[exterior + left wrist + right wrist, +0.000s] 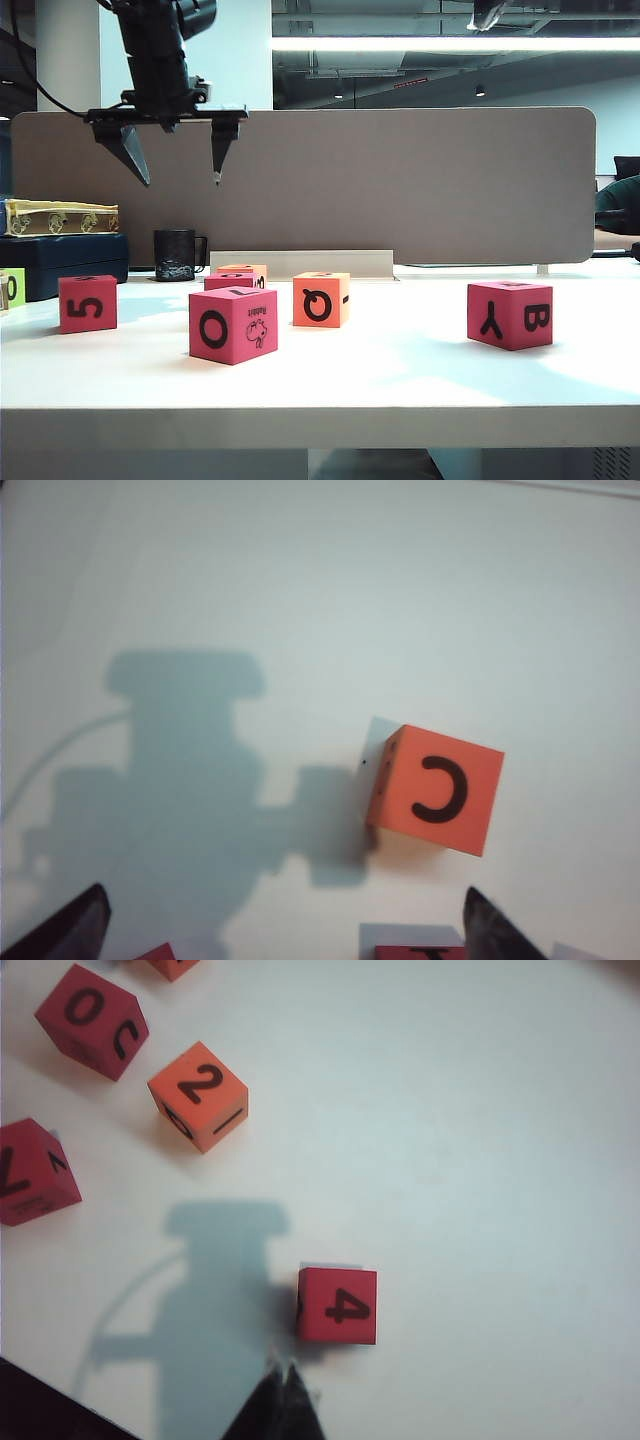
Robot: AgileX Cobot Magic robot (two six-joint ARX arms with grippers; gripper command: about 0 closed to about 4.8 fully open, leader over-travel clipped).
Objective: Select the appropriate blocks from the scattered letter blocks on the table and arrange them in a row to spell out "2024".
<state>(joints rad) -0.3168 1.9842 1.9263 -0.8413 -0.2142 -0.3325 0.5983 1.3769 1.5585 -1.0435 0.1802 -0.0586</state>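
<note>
Several letter blocks lie scattered on the white table (400, 380): a red "5" block (87, 303), a pink "O" block with a rabbit drawing (232, 323), an orange "Q" block (320, 299) and a red "B/Y" block (509, 313). My left gripper (177, 160) hangs open high above the left blocks. Its wrist view shows it (282, 920) empty over an orange "C" block (435, 788). My right gripper (285, 1380) is shut and empty, high above a red "4" block (337, 1306). An orange "2" block (198, 1095) and a red "0" block (92, 1020) lie farther off.
A pink block (230, 281) and an orange one (243, 270) sit behind the "O" block. A black mug (177, 255), a dark box (60, 262) and a yellow-green block (10, 288) stand at the back left. A grey partition (400, 180) closes the rear.
</note>
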